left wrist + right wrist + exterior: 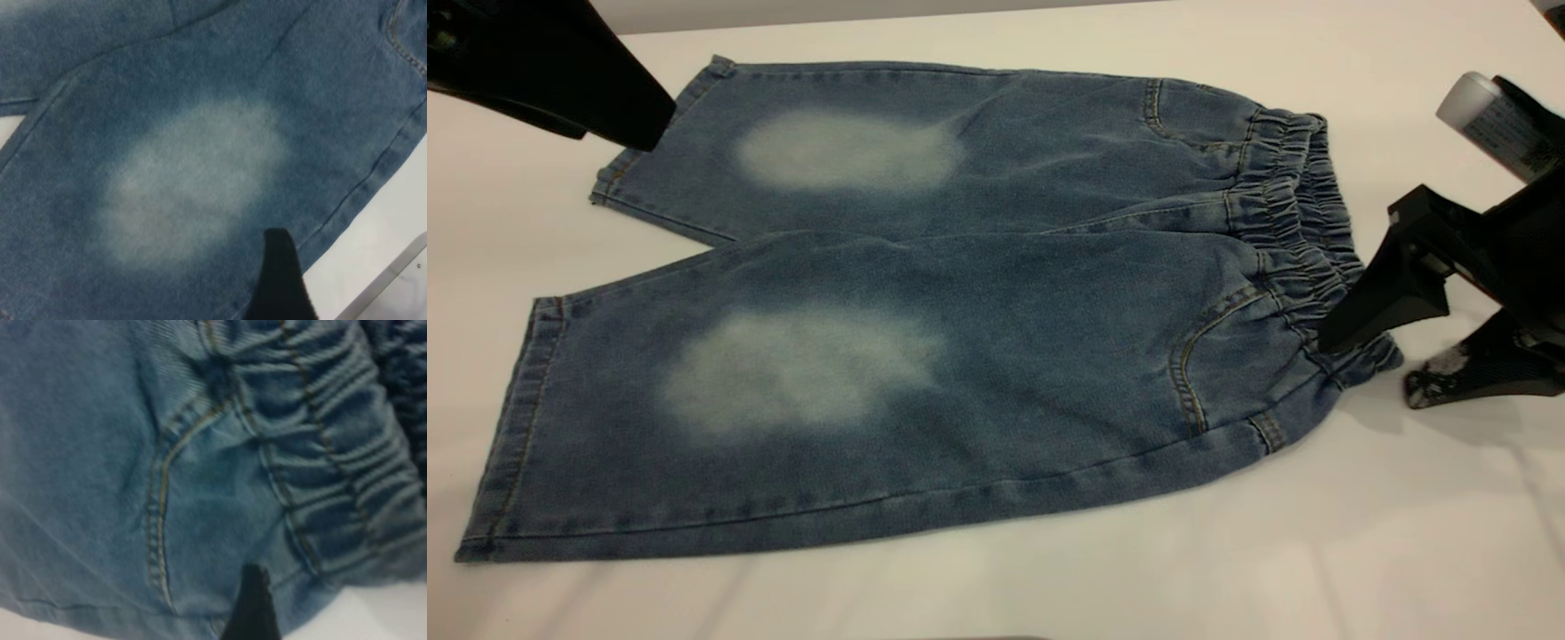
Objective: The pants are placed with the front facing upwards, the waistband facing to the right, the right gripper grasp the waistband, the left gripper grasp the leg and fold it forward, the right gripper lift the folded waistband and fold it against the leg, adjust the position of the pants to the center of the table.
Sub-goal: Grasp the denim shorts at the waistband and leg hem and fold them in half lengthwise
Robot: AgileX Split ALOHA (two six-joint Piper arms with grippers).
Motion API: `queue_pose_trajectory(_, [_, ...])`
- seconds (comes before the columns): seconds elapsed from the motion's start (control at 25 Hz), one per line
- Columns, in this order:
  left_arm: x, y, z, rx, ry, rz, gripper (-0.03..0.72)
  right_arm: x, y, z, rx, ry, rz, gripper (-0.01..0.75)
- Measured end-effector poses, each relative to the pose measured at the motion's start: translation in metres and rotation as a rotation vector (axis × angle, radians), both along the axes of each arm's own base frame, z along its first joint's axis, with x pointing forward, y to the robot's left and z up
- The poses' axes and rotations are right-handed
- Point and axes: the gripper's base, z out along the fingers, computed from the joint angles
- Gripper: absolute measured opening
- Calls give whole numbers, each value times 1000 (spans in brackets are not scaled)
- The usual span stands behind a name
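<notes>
lying flat, front up, on the table, the pants point their waistband at the right gripper, whose spread, empty fingers straddle its near corner (presumably to pinch it), while the left gripper hovers above the far leg's hem, opening unclear.

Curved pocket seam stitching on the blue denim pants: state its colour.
Orange-tan stitching, clearest in the right wrist view.

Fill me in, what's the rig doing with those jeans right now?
The pants lie flat and unfolded on the white table, waistband toward the right arm. The right gripper is open at the near end of the waistband, one finger over it, nothing gripped yet. The left gripper is above the far leg's hem. No fold has begun.
</notes>
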Motion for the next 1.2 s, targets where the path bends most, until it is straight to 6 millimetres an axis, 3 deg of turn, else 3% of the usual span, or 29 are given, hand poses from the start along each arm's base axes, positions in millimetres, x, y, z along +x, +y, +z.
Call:
queue_pose_trajectory(0.52, [0,0,0,1,-5,3,477,15,10,-9,141,-27,56,510])
queue_pose_trajectory(0.8, [0,0,0,1,-5,3,477,17,11,-9,150,-70,85,448])
queue_pose_trajectory(0.96, [0,1,-1,24,-10,-11,477,19,11,-9,149,-88,79,332])
queue_pose_trajectory(1.08, [-1,6,-6,107,-17,-52,477,19,11,-9,147,-97,83,157])
queue_pose_trajectory(1.12, [-2,9,-11,146,-4,-66,477,19,11,-9,147,-99,81,95])
queue_pose_trajectory(1.2, [-4,14,-26,227,43,-87,477,20,11,-9,147,-103,81,45])
